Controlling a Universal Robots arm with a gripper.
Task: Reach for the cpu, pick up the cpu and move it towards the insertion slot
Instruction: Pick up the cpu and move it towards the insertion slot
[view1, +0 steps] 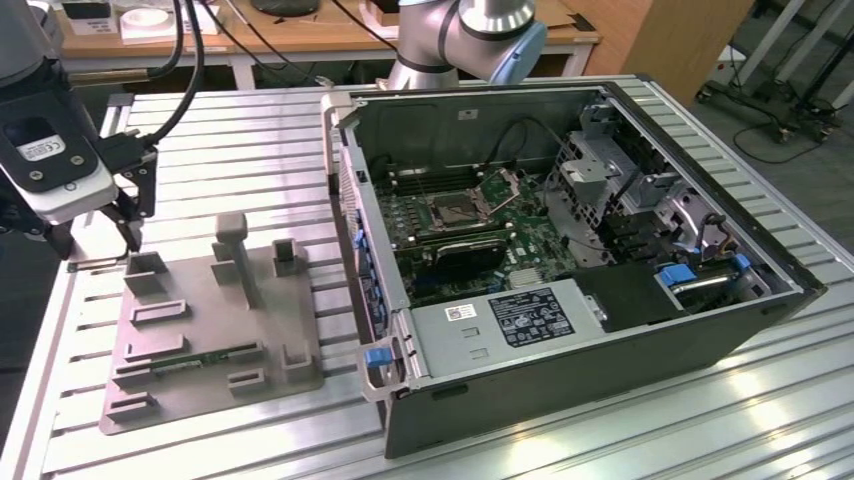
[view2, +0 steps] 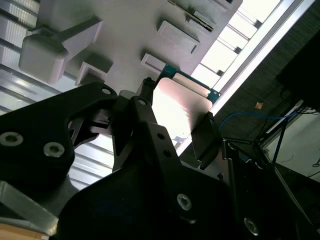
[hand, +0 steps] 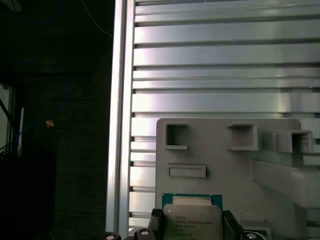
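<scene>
The cpu (hand: 192, 220) is pinched by two opposite edges between your fingers (hand: 230, 226).
Under the fingers lies the grey tray (hand: 220, 165) on the counter (hand: 220, 75); the insertion slot (view1: 451, 212) is well apart from them.

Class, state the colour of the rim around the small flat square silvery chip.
Teal-green; the chip shows it best in the first wrist view.

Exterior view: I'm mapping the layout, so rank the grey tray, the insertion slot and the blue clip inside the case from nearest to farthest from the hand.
1. Grey tray, right by the hand, on the exterior view's left.
2. Insertion slot, inside the case, mid-picture.
3. Blue clip, deeper in the case, on the exterior view's right.
</scene>
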